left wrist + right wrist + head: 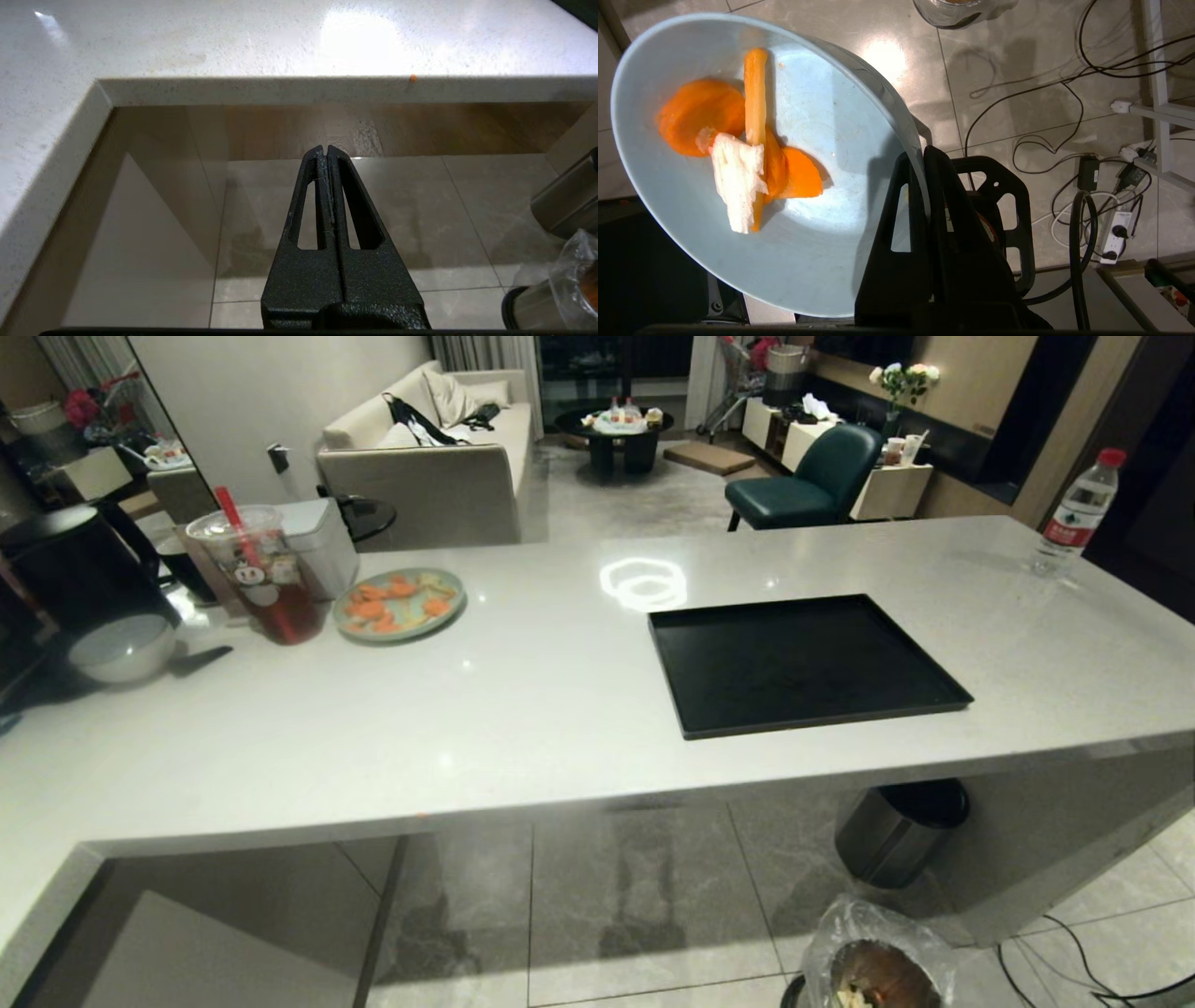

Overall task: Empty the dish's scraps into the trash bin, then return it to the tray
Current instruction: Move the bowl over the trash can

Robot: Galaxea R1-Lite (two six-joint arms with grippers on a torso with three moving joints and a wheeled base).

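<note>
Head view: the black tray (pixel 808 663) lies bare on the bench (pixel 523 709); the bagged trash bin (pixel 873 961) stands on the floor below. Left wrist view: the left end effector (pixel 325 151), fingers pressed together and holding nothing, hangs below the bench edge. Right wrist view: the right end effector (pixel 922 156) clamps the rim of the dish (pixel 817 242), with the scraps (pixel 738 144) off to the left of its fingertips.

Black tray (pixel 808 663) empty on counter (pixel 523 709); bagged trash bin (pixel 873 966) on floor below
</note>
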